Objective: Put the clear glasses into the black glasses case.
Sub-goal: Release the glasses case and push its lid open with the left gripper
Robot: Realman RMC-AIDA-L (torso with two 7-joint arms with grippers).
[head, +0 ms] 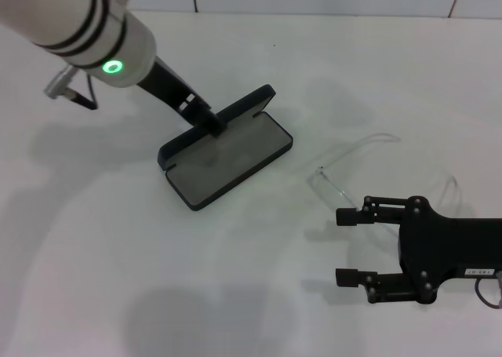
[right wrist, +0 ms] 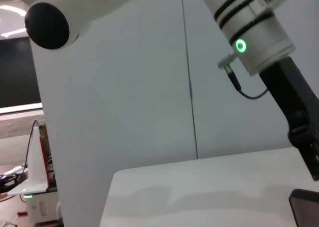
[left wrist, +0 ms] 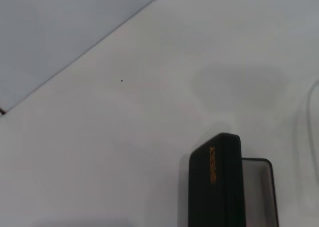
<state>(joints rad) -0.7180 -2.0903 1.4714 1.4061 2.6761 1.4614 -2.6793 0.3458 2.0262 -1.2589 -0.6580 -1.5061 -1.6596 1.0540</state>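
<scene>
The black glasses case (head: pixel 227 159) lies open in the middle of the white table, grey lining up and its lid raised on the far side. My left gripper (head: pixel 207 122) reaches down from the upper left and is open at that lid. In the left wrist view the lid (left wrist: pixel 218 184) shows its orange logo. The clear glasses (head: pixel 328 183) lie to the right of the case, their temples curving away. My right gripper (head: pixel 343 247) hovers open just in front of the glasses, its upper fingertip (head: pixel 345 216) close to the frame.
The white table (head: pixel 94 247) runs wide on all sides, with a tiled wall at its far edge. The right wrist view shows the left arm (right wrist: pixel 299 102) over the table, a corner of the case (right wrist: pixel 305 207) and a room beyond.
</scene>
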